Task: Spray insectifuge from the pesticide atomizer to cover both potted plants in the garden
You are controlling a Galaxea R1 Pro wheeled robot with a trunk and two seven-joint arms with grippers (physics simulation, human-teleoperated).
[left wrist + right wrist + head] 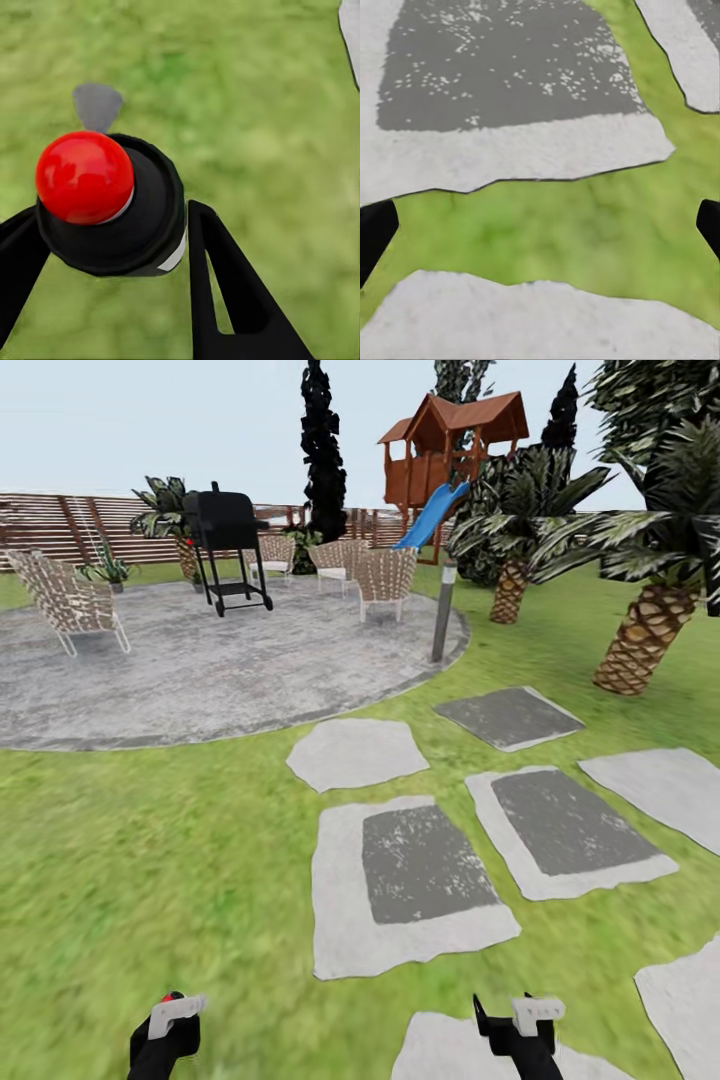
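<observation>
A: Head view?
B: Lawn [150, 840], stepping stones [410, 885], a round patio [200, 660] with chairs [70, 600] and a grill [228, 545].
A: Left wrist?
B: The left tool [112, 247] clamps the pesticide atomizer [112, 202], red cap up.
A: Right wrist?
B: The right tool [540, 232] is spread wide, empty, over grass between stones.

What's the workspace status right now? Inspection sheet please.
Surface: lawn, stepping stones, round patio.
Job's things: pesticide atomizer between the left tool's fingers, red-topped black head towards the wrist camera.
Clutter: grill and chairs on the patio; lamp post at its edge.
Grippers: left tool shut on the pesticide atomizer; right tool open, empty, over grass between stones.
Cables: nothing seen.
Surroundings: fence, palms, playhouse with slide.
</observation>
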